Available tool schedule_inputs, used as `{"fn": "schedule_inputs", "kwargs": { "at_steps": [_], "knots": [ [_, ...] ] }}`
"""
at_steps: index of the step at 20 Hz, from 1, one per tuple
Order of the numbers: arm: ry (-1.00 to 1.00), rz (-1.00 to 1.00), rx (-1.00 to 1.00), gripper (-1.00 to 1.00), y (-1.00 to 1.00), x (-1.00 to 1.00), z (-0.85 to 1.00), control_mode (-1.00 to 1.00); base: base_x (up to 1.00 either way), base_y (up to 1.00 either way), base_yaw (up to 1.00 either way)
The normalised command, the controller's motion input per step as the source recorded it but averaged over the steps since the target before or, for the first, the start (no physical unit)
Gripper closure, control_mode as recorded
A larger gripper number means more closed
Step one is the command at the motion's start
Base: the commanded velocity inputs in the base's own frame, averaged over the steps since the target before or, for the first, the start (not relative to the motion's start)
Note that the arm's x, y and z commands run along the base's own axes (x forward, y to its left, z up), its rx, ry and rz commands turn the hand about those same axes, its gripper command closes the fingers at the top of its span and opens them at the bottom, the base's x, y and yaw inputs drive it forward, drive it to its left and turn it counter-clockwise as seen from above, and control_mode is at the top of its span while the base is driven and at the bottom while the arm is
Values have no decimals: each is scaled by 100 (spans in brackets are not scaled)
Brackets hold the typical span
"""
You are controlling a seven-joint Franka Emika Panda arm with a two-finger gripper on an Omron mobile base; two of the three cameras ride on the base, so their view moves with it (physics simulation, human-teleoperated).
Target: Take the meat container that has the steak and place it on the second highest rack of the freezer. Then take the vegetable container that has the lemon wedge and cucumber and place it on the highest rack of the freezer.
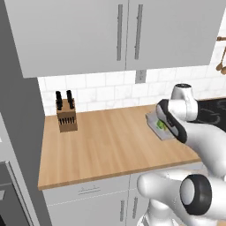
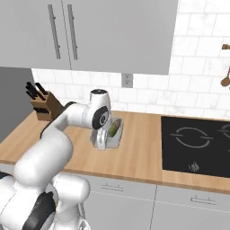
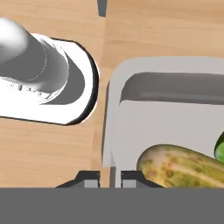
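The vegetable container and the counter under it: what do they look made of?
Vegetable container: looks like smooth matte grey plastic, with uniform colour, rounded rim and no shine; metal can't be ruled out. Counter: appears to be light wood with a satin finish, showing plank seams and grain streaks, possibly laminate.

White arm (image 2: 49, 148), dark joints

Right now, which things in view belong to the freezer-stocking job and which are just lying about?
Part of the job:
- vegetable container, on the wooden counter
- cucumber inside it
- gripper, shut on the container's wall

Just lying about:
- knife block
- cooktop
- wall cabinets
- hanging wooden utensils
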Motion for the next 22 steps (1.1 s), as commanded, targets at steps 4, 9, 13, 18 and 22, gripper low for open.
{"fn": "schedule_inputs", "kwargs": {
  "at_steps": [4,9,13,18,22],
  "knots": [
    [0,0,-2,100,100,-45,53,-100,0,0,0],
    [-1,0,0,100,92,-8,66,-100,0,0,0],
    [1,-1,2,100,27,0,75,-100,0,0,0],
    [10,0,7,100,-10,0,53,-100,0,0,0],
    [9,0,13,100,-18,-5,19,-100,0,0,0]
  ]
}}
